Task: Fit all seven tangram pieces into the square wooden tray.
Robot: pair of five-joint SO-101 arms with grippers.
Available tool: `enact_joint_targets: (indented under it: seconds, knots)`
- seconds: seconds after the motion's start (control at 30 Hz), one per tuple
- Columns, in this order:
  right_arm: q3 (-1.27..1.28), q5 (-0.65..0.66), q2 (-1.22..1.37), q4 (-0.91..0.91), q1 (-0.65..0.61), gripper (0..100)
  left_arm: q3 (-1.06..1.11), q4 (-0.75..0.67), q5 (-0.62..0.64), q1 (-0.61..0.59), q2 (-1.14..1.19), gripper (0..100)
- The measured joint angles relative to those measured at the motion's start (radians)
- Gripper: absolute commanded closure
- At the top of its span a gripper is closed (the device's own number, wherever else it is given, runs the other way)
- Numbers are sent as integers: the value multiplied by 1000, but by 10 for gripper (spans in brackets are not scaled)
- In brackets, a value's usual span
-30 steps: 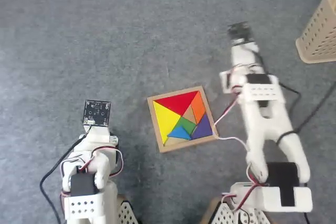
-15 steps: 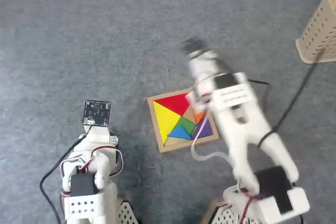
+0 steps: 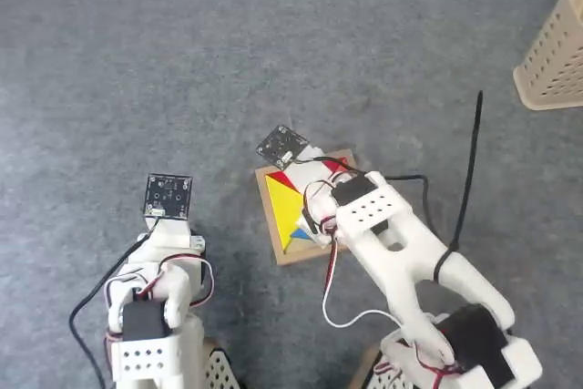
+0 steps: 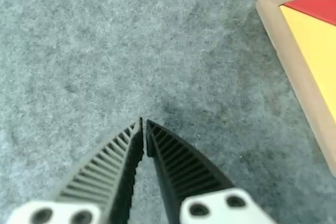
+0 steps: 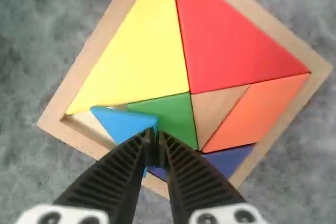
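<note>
**Right tool clenched over the blue triangle; tray holds all 7 pieces, 1 not seated.**

The tray (image 3: 271,211) lies mid-worktop (image 3: 182,61), between the 2 arms. The right tool (image 5: 155,132) is clenched, grasping nothing, with its tips at the blue triangle (image 5: 123,124) on the tray's near side. This piece looks skewed, and bare tray floor shows beside it. The left tool (image 4: 143,124) is clenched and empty above the worktop, left of the tray. Risks:

- A downward press on 1 corner could tip the blue triangle out.
- A sideways nudge could slide the unbraced tray.
- A sideways nudge could also lift the adjoining green piece (image 5: 170,114).
</note>
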Motion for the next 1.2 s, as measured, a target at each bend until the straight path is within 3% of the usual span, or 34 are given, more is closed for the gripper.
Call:
enact_joint_targets:
  seconds: [1.2]
  knots:
    - [34, -2, -14, -51, -146, 992, 0, 0, 0, 0, 0, 988]
